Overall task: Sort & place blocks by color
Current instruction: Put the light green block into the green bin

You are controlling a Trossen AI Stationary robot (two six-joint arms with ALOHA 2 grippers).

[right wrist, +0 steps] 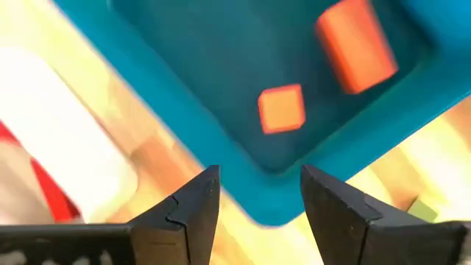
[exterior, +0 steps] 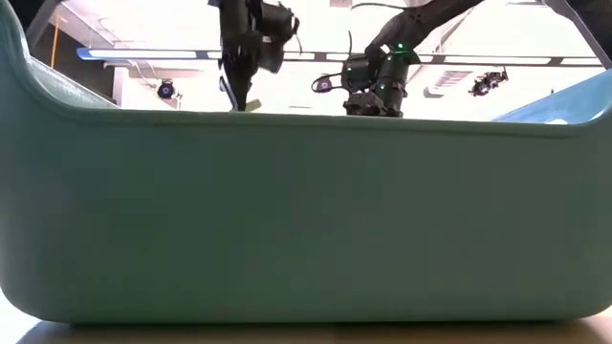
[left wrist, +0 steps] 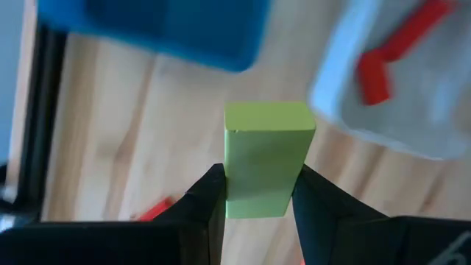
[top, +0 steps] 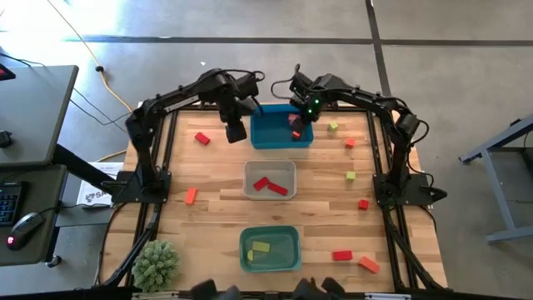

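My left gripper [top: 236,131] hangs just left of the blue bin [top: 260,137], shut on a yellow-green block [left wrist: 266,147] held above the wood. In the low view the block [exterior: 248,107] shows at the gripper's tip [exterior: 235,96]. My right gripper [right wrist: 257,184] stands open and empty over the blue bin [right wrist: 184,51], which holds two orange blocks [right wrist: 282,108]. Red blocks [top: 270,185] lie in the clear-grey bin [top: 250,167]. Yellow-green blocks [top: 260,247] lie in the teal bin [top: 245,242]. My left gripper pinches the yellow-green block between its two fingers [left wrist: 208,202], on two opposite sides at the block's upper end [left wrist: 243,195]. The fingers come from above, pointing down. The block hangs below them, roughly upright and lifted clear of the table.
Loose blocks lie on the table: red [top: 201,138] and orange [top: 191,196] on the left, and several red, orange and yellow-green ones on the right [top: 351,176]. A small plant [top: 156,262] stands at the near left corner. The teal bin's wall [exterior: 306,220] fills the low view.
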